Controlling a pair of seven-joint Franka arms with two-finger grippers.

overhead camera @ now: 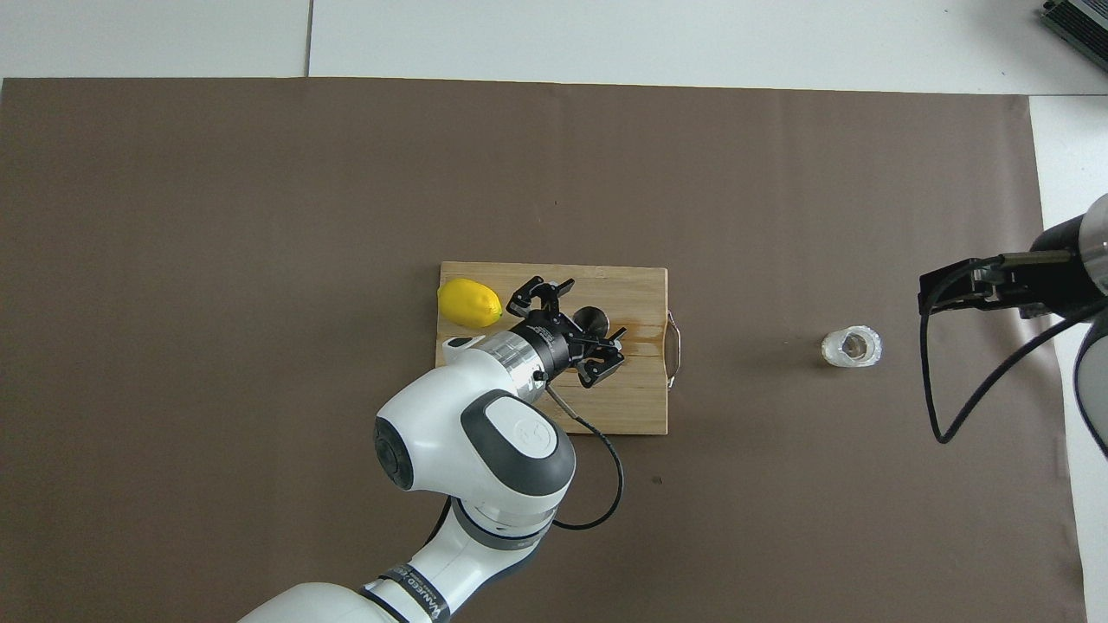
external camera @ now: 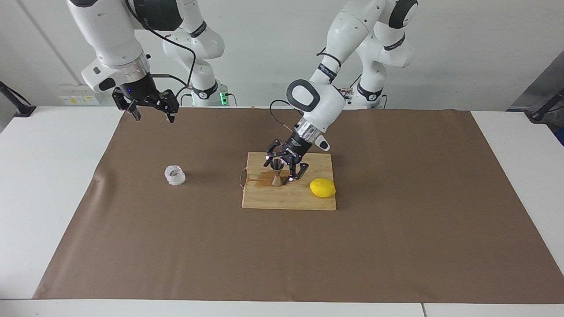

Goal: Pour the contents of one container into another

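Steel hourglass jigger (external camera: 276,173) upright on wooden board (external camera: 288,200), between spread left gripper (external camera: 283,169); right gripper (external camera: 152,116) spread.

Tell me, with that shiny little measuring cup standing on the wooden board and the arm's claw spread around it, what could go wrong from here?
1. The left end effector, open, brackets the jigger; pulling away crookedly, a finger might clip it and topple it.
2. A brown wet patch lies on the cutting board beside the jigger, so its footing may be slippery.
3. The lemon sits close by on the board; a nudge could roll it.
The right end effector waits open, raised above the mat, apart from the glass tumbler.
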